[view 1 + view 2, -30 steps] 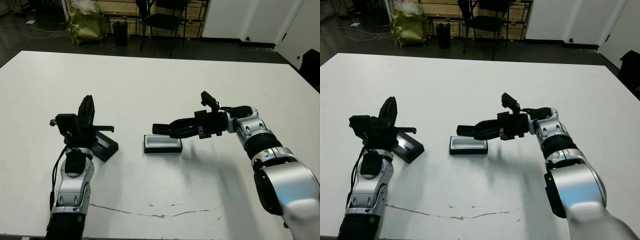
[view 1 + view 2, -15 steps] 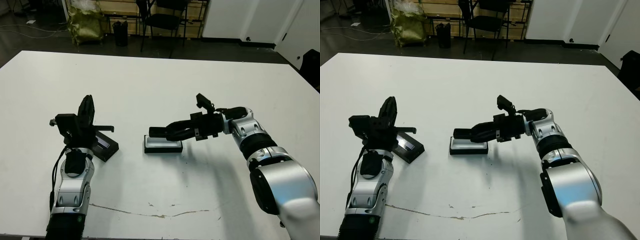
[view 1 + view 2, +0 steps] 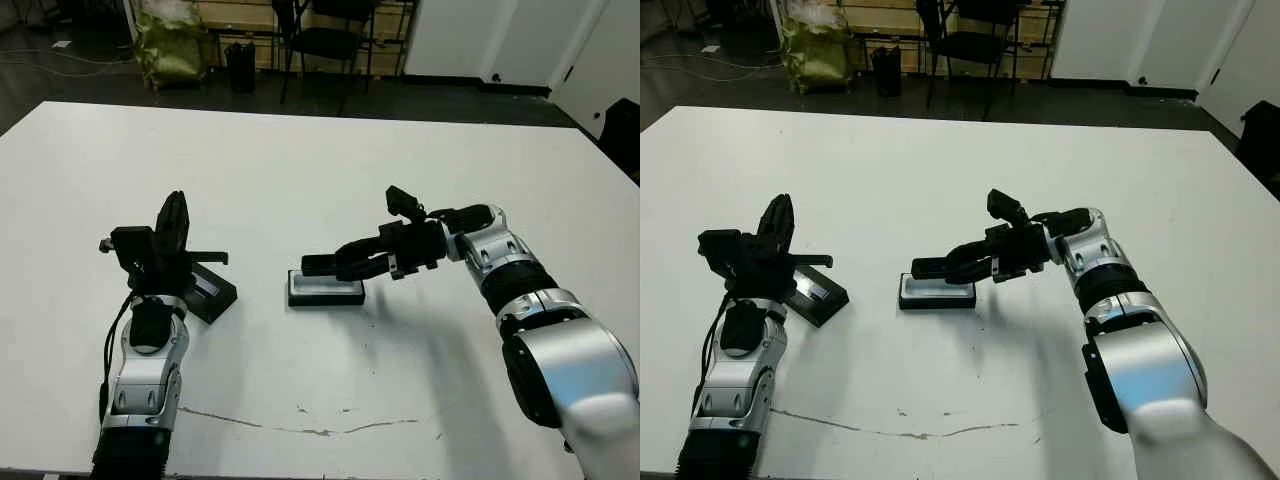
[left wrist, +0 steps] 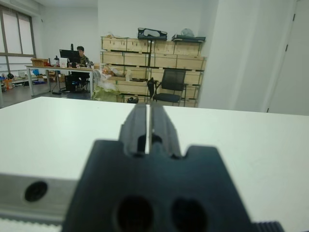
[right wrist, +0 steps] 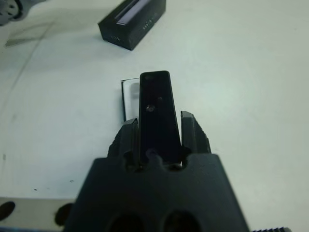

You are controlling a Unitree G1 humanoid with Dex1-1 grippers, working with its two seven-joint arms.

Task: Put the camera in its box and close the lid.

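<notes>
1. The camera (image 5: 157,116) sticks out forward from the right gripper (image 5: 158,137), clamped between its two fingers, hovering just over the box (image 3: 326,290).
2. The lid (image 3: 205,290) lies well left, beside the left gripper (image 4: 147,126), whose fingers are pressed together, empty.

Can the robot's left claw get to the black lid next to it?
Probably yes. The lid lies flat on the table right beside the left claw, with nothing between them or on top of it. The claw is shut and pointing up, so it would have to open and tip down first.
</notes>
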